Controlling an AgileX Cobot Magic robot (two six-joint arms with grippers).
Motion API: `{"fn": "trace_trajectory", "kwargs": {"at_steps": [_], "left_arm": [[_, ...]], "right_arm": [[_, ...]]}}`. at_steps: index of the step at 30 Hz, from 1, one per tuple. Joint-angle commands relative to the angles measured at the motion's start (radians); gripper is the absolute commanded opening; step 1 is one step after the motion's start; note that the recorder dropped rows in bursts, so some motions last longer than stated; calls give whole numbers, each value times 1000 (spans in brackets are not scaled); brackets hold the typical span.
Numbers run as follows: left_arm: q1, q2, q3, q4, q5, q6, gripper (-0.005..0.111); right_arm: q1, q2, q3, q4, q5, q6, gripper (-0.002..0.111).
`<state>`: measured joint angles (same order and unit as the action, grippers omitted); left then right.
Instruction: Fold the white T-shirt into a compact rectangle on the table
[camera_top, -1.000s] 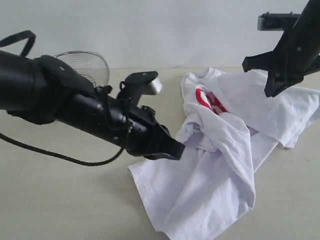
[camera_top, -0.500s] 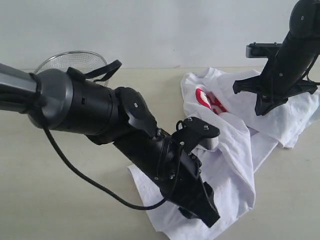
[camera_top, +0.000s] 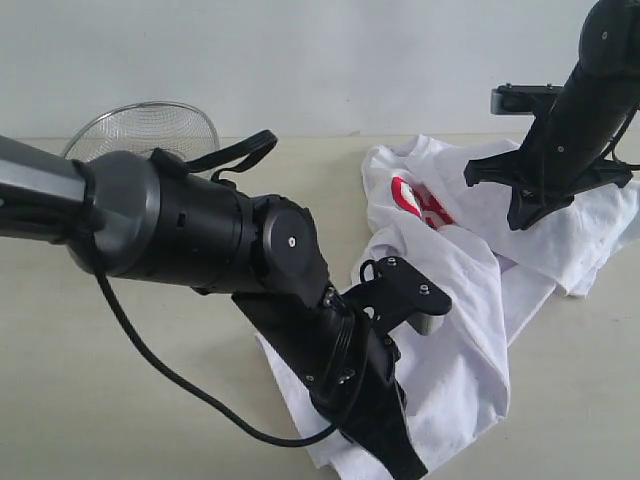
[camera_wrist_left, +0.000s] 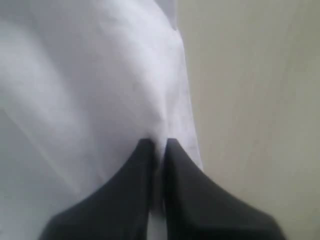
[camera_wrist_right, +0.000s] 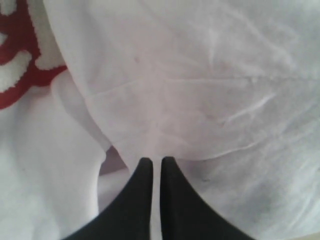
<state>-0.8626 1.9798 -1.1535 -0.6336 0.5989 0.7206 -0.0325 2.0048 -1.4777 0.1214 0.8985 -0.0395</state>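
Our left gripper (camera_wrist_left: 160, 146) was clamped on an edge of the white T-shirt (camera_top: 470, 310), which lay crumpled on the table (camera_top: 120, 400). Our right gripper (camera_wrist_right: 152, 161) was closed over it. We judged no fold made yet.

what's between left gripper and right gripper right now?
Only rumpled white T-shirt cloth spans from left gripper to right gripper; nothing else there, seen in the exterior view.
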Motion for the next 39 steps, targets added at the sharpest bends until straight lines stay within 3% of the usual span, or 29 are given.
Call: {"fn": "trace_trajectory", "kwargs": {"at_steps": [1,12,22,28,30,33,37,39], "left_arm": [[6,-21,-35,79,-7,-76,5],[91,-275,-68,396,23,-381,5],[303,-270,-66,613,48,-553,5],[450,-267,-66,628,52,-551,5],[478,-267,-66,608,84,-530,5],[480,-273,-66,464,175,-420,5],[440,-287,-58,138,284,-201,5],[409,-304,-39,75,303,-167,5]], "right_arm": [[-5,-2,2,0,-7,-4,0],[-5,28,2,8,0,-17,0],[12,41,2,128,96,-153,0],[94,41,2,117,192,-171,0],[126,41,2,98,198,-178,0],[150,41,2,91,178,-174,0],[168,41,2,134,77,-180,0],[175,41,0,162,17,-185,0]]}}
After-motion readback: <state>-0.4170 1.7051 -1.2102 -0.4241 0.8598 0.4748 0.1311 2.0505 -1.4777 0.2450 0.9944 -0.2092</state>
